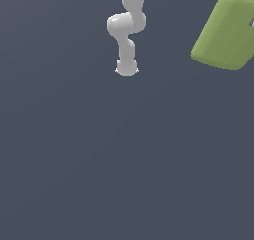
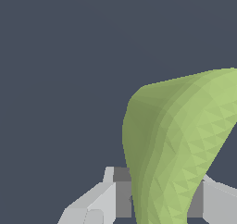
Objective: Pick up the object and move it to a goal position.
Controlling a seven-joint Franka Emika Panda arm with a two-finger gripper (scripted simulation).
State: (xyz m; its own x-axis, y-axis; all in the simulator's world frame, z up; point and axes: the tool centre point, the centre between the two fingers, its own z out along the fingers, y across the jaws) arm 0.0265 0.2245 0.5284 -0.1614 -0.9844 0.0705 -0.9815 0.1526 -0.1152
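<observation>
The yellow-green curved object (image 1: pixel 226 31) fills the upper right corner of the exterior view, close to the camera and high above the floor. In the wrist view the object (image 2: pixel 180 144) rises from between the two grey fingers (image 2: pixel 121 193), which press on its sides. My gripper (image 2: pixel 162 197) is shut on the object. In the exterior view only a sliver of the gripper shows at the right edge, behind the object.
The arm's white base and lower links (image 1: pixel 126 30) stand at the top middle of the exterior view on a plain dark grey floor (image 1: pixel 124 159). Nothing else shows.
</observation>
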